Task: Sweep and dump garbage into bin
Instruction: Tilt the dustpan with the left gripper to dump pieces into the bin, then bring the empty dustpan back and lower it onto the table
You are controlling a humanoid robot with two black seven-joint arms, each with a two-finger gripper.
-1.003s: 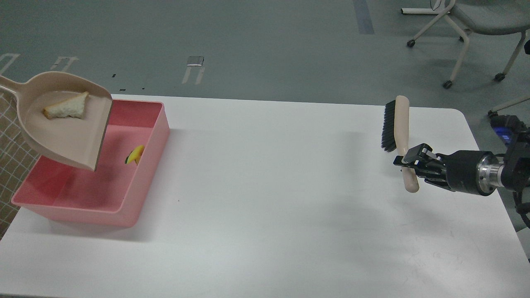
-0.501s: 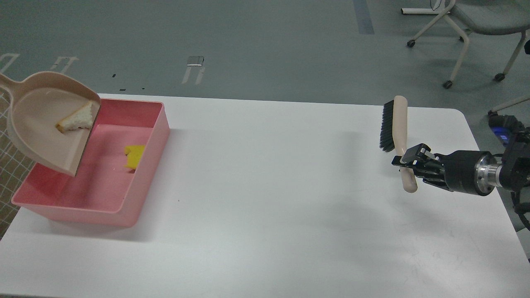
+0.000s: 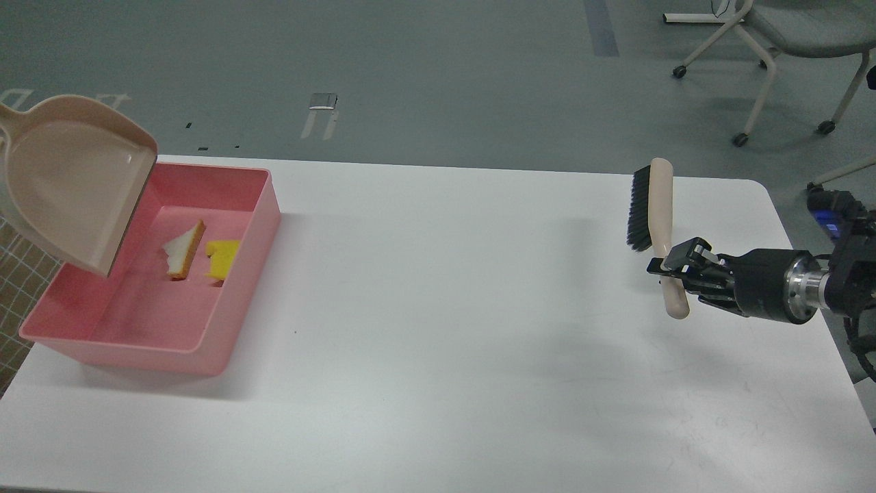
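- Grey lab floor w/ taped markings behind a white surface; rolling chair at top right, tiled patch at far left edge.
- Pink bin, shallow rectangular tub w/ rimmed edge, sits on the surface's left end, near the far-left corner.
- Both garbage pieces lie inside the bin, toward its far right part: triangular bread slice, white w/ brown crust, tipped up on edge; yellow sponge chunk just beside it on the right, the two touching or nearly so, cannot tell which.
- Beige dustpan hangs above the bin's left side, tilted steeply w/ its mouth edge pointing down into the tub; pan is empty. Handle runs off the left edge of frame.
- Left gripper not in frame; whatever holds the dustpan handle is out of view.
- Right gripper at the surface's right side, arm coming in from the right edge; fingers clamped on the lower handle of a hand brush.
- Brush held nearly upright above the surface, beige handle end pointing down below the gripper, black bristles facing left toward the bin.
- Brush and right gripper well apart from the bin; bare surface between them.
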